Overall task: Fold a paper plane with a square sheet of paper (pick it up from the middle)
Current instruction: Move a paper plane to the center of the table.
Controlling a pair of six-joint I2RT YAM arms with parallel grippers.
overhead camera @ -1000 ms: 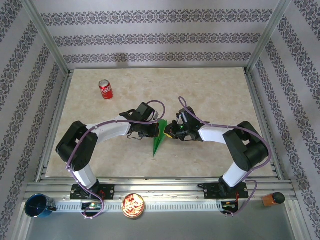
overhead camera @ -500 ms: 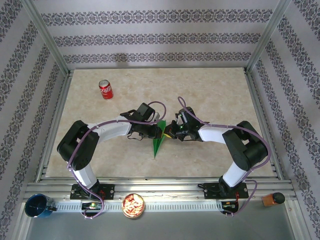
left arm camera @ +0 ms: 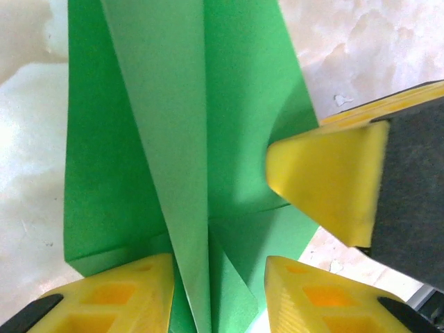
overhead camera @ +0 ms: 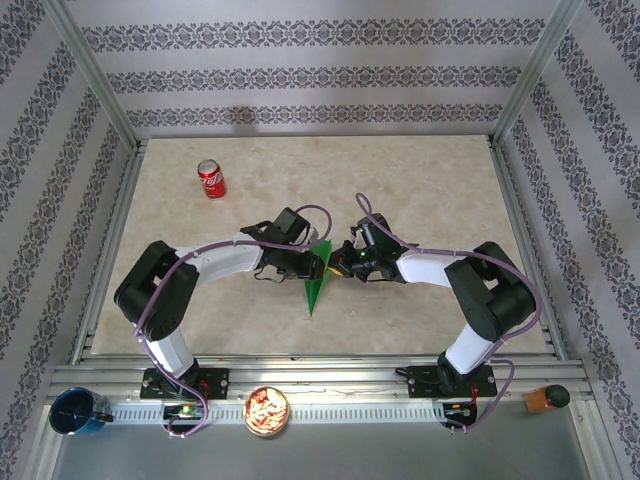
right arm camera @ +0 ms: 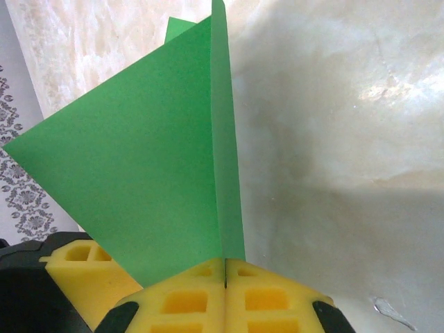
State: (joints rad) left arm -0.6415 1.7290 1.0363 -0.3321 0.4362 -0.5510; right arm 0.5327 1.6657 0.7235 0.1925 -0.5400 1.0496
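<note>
The paper plane (overhead camera: 316, 283) lies near the middle of the table (overhead camera: 420, 180), between the two grippers. It is a slim dart of bright green paper; its sharp tip points to the near edge and its wide end to the far side. The left gripper (overhead camera: 312, 263) stands just at the left of the wide end and the right gripper (overhead camera: 336, 266) just at the right of it, so the two are very near each other.

In the left wrist view, the left gripper (left arm camera: 218, 267) has its yellow fingers (left arm camera: 114, 295) apart. The raised centre fold of the paper plane (left arm camera: 173, 139) runs through the gap between them. One yellow finger (left arm camera: 326, 184) of the right gripper touches the paper on its right side.

In the right wrist view, the right gripper (right arm camera: 226, 267) has its fingers pressed together, clamped on the upright fold of the paper plane (right arm camera: 139, 180).

A red soda can (overhead camera: 211, 179) stands upright at the far left of the table, well apart from the paper.
</note>
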